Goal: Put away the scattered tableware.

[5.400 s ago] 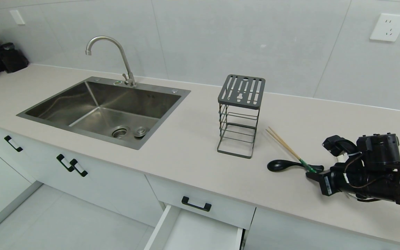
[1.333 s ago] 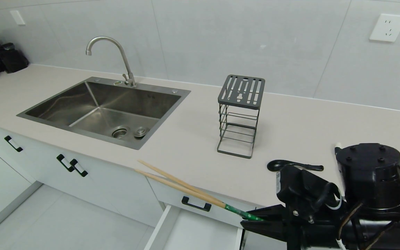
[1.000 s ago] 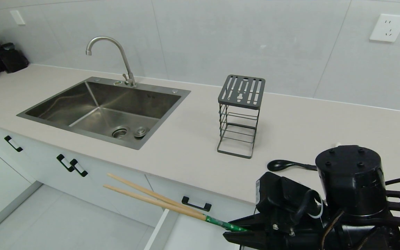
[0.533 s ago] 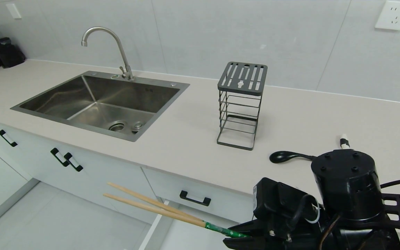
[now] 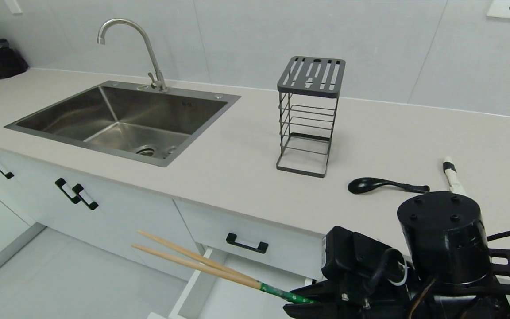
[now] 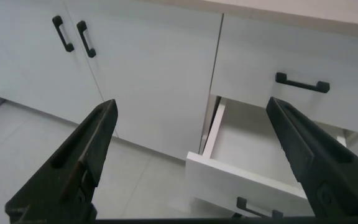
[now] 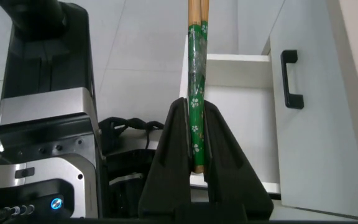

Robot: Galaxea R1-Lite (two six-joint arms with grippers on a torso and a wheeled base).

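Carefully — my right claw (image 7: 195, 109) pinches the chopsticks (image 5: 219, 272) by the green ends; best lined along the drawer (image 7: 238, 93) before release.

The pair of pale wooden chopsticks (image 5: 202, 261) with green flower-patterned ends is clamped by those green ends in the right pincer (image 7: 196, 109). They are held nearly level in front of the worktop (image 5: 237, 177), above the pulled-out white drawer (image 5: 241, 290), with their tips slightly splayed. The glossy black spoon (image 5: 383, 184) lies flat on the worktop, bowl to the left. Near its handle end lies a white stick-like utensil with a black band (image 5: 450, 173), partly hidden.
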